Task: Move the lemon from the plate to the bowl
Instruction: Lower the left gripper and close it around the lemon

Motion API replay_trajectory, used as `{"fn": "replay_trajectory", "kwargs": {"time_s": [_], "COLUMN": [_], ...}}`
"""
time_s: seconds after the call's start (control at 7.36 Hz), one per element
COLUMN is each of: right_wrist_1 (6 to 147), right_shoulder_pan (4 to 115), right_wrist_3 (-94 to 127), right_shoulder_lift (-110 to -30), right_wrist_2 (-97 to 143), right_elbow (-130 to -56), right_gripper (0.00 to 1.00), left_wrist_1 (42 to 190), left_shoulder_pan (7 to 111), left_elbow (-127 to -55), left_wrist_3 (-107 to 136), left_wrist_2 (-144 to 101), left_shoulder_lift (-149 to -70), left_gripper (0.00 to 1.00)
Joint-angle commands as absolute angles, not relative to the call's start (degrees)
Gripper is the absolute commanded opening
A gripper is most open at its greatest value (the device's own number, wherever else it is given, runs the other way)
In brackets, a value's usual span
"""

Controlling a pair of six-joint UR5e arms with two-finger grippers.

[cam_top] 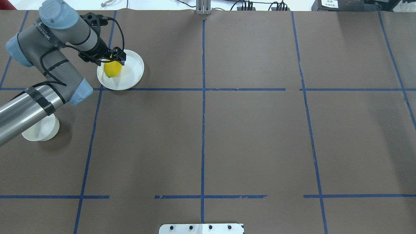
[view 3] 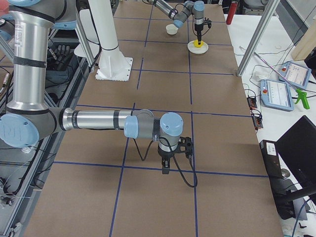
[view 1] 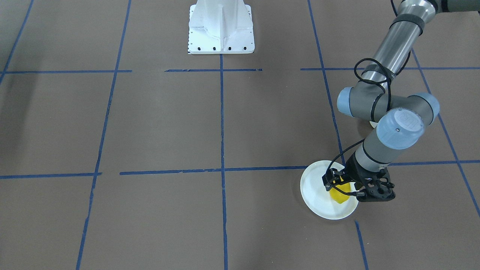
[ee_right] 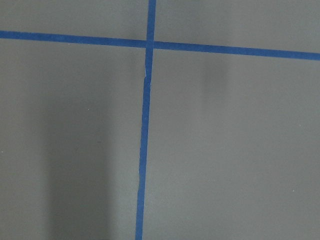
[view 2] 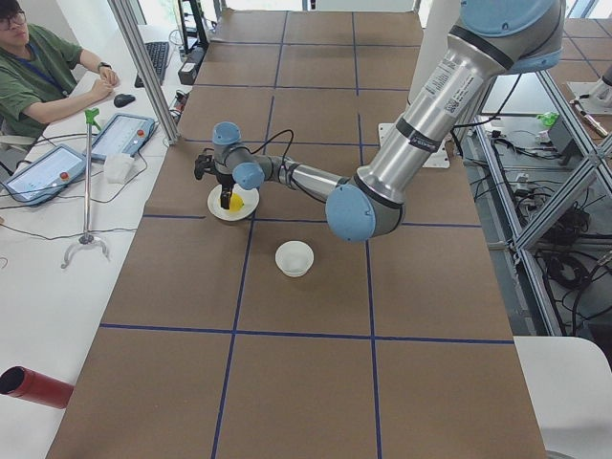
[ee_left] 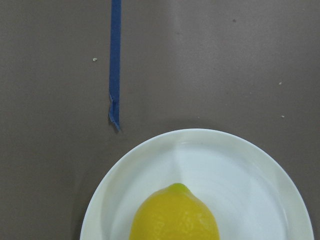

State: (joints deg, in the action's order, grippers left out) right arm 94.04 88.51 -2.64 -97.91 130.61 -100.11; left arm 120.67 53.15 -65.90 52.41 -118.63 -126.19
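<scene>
The yellow lemon (cam_top: 112, 70) lies on the flat white plate (cam_top: 134, 70) at the far left of the table. It also shows in the front view (view 1: 339, 195) and fills the bottom of the left wrist view (ee_left: 175, 217), tip pointing away, on the plate (ee_left: 250, 175). My left gripper (cam_top: 112, 60) is down over the lemon's top. Its fingers are hidden, so I cannot tell if they clamp it. The small deep white bowl (cam_top: 40, 131) stands nearer me, partly under my left forearm. My right gripper (view 3: 165, 168) hangs over bare table, far from both, and I cannot tell whether it is open or shut.
Brown table cover with a grid of blue tape lines (ee_right: 145, 125). The white robot base (view 1: 221, 28) stands at the middle of my side. An operator (view 2: 38, 67) sits with tablets beyond the table's far side.
</scene>
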Motion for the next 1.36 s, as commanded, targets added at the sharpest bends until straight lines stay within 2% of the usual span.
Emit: {"fn": "replay_trajectory", "kwargs": {"time_s": [0.0,0.14,0.27,0.41,0.68,0.81,1.22], "right_wrist_1": [94.04,94.04,94.04,94.04,94.04,94.04,94.04], "right_shoulder_pan": [88.51,88.51,88.51,88.51,88.51,88.51,88.51], "right_wrist_3": [-2.64,-2.64,-2.64,-2.64,-2.64,-2.64,-2.64], "right_shoulder_lift": [-97.91,-97.91,-97.91,-97.91,-97.91,-97.91,-97.82], "right_wrist_2": [130.61,130.61,130.61,130.61,130.61,130.61,130.61], "right_elbow": [-100.11,-100.11,-100.11,-100.11,-100.11,-100.11,-100.11], "right_gripper": [1.0,1.0,1.0,1.0,1.0,1.0,1.0], "left_wrist_1": [121.99,121.91,121.73,121.12,118.94,114.22,98.93], "left_shoulder_pan": [52.21,52.21,52.21,52.56,55.62,57.29,62.21], "left_elbow": [-64.34,-64.16,-64.25,-64.42,-66.78,-71.06,-92.74], "left_wrist_3": [52.65,52.91,52.82,52.74,52.73,52.13,42.59], "left_wrist_2": [-118.48,-118.56,-118.91,-119.09,-123.19,-123.31,-123.31], "left_shoulder_lift": [-126.21,-126.21,-126.21,-126.12,-125.77,-125.08,-115.26], "left_gripper": [0.85,0.46,0.22,0.05,0.06,0.06,0.09]}}
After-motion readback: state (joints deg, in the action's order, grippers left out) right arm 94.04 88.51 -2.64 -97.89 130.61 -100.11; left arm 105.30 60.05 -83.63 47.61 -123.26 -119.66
